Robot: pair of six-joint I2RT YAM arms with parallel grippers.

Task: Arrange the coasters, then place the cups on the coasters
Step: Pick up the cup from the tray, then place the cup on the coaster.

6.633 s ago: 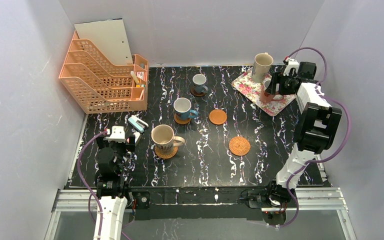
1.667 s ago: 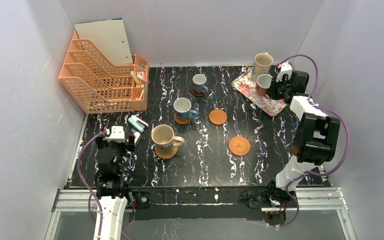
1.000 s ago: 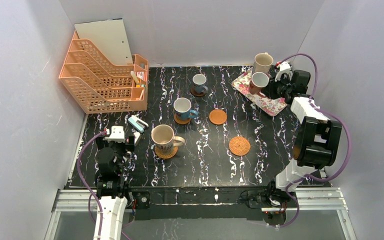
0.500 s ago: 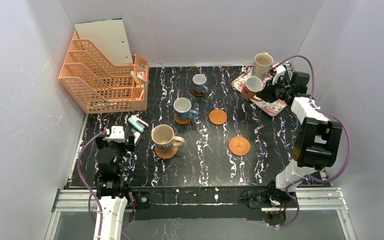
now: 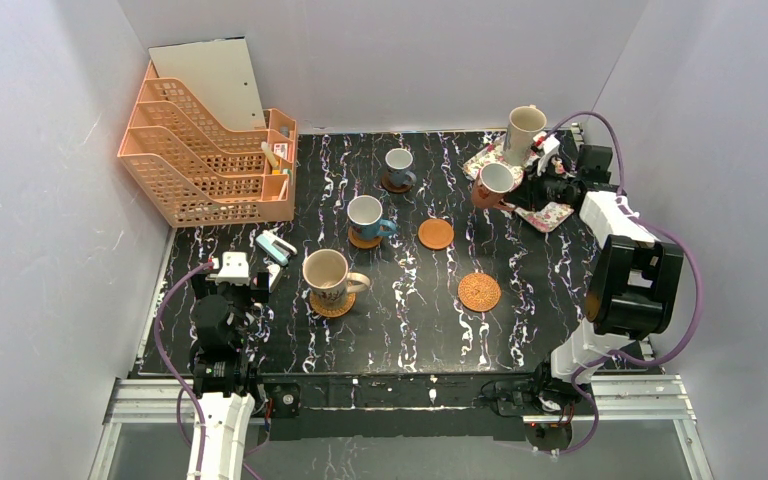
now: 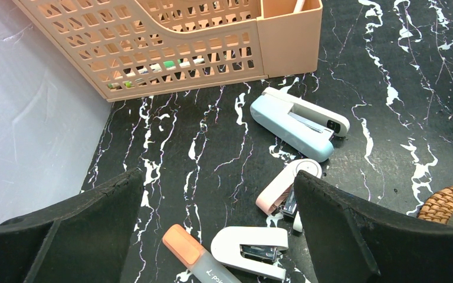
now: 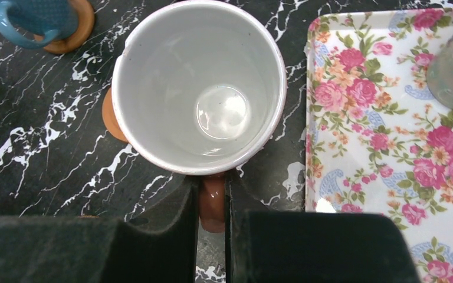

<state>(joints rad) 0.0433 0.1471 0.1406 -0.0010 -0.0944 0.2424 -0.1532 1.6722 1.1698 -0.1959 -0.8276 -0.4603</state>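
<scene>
My right gripper [image 5: 522,189] is shut on the handle [image 7: 212,203] of the small brownish-orange cup [image 5: 493,182], holding it upright above the black table just left of the floral tray [image 5: 552,214]. In the right wrist view the cup's white inside [image 7: 200,88] fills the middle. A beige cup [image 5: 523,128] stands on the tray. Two blue cups [image 5: 366,215] [image 5: 398,164] and another beige cup [image 5: 325,272] each sit on a coaster. A smooth wood coaster [image 5: 436,234] and a wicker coaster [image 5: 479,292] lie bare. My left gripper [image 5: 233,272] rests open at the left.
An orange mesh file rack [image 5: 210,150] fills the back left corner. By the left gripper's fingers lie a blue stapler [image 6: 298,124], a pink stapler [image 6: 286,186], a white stapler [image 6: 253,250] and an orange-capped highlighter [image 6: 197,259]. Grey walls enclose the table.
The right gripper has lifted the brownish-orange cup off the floral tray and carried it left, out over the black table. The left arm has not moved.
</scene>
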